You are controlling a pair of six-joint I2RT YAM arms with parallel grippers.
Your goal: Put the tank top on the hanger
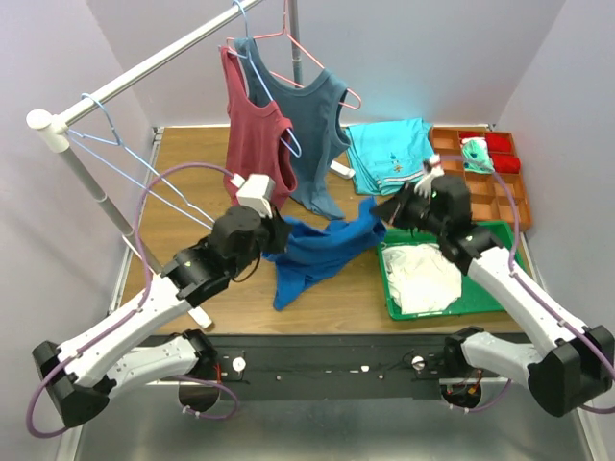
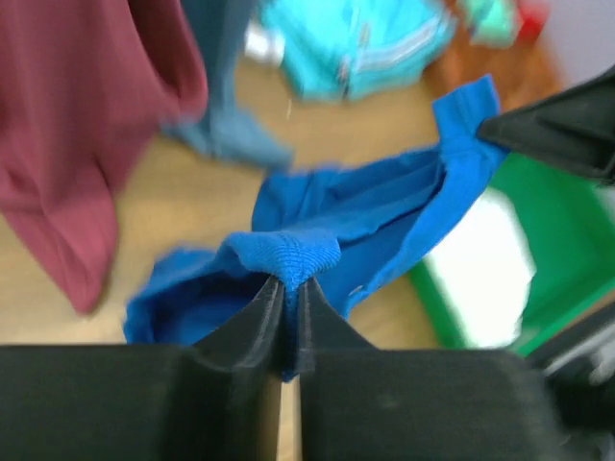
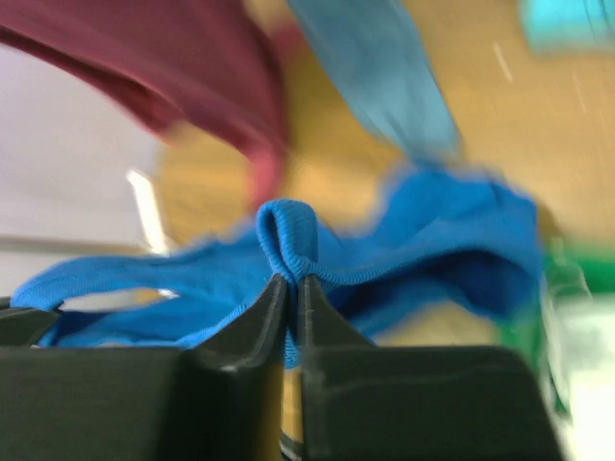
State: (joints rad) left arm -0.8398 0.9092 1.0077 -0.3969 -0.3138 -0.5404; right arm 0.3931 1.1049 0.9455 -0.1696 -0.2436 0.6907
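Plain pale lilac-grey walls (image 1: pixel 432 48) close in on three sides of a wooden table (image 1: pixel 183 154), its brown top evenly lit. A white clothes rail (image 1: pixel 144 69) runs from the near left toward the back wall on a white post (image 1: pixel 96 192). A black strip (image 1: pixel 336 353) lines the table's near edge.

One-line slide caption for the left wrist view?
Left gripper pinches a fold of the blue tank top over the wooden table.
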